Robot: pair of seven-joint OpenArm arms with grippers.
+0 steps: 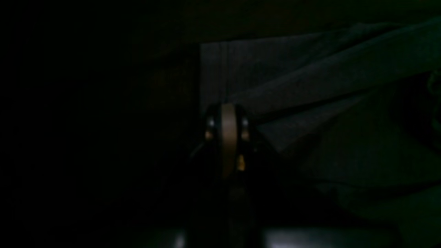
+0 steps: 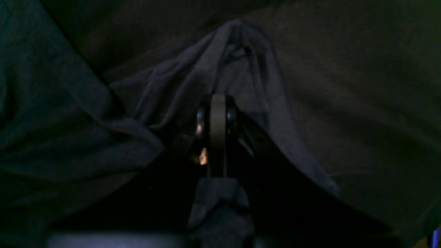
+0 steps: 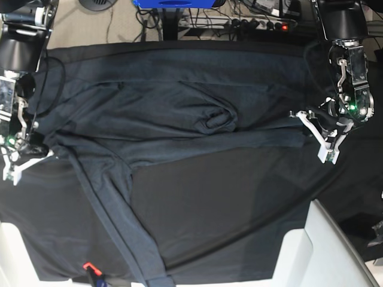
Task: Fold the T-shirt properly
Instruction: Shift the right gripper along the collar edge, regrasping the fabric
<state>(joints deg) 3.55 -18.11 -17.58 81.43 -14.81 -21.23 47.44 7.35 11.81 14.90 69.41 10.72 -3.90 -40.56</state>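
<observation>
Clearly soft and limp, the large charcoal-grey knit T-shirt (image 3: pixel 173 119) sprawls across the black cloth-covered table (image 3: pixel 227 221), its edges pinched in the clenched left gripper (image 3: pixel 305 119) and right gripper (image 3: pixel 37 146), sensible hem holds.

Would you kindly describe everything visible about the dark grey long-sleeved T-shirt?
The dark charcoal-grey knit T-shirt lies spread and rumpled across the black table cloth. One long sleeve trails toward the near edge; a bunched lump sits mid-chest. The right gripper is shut on a gathered fold, and the left gripper is shut at a hemmed edge.
</observation>
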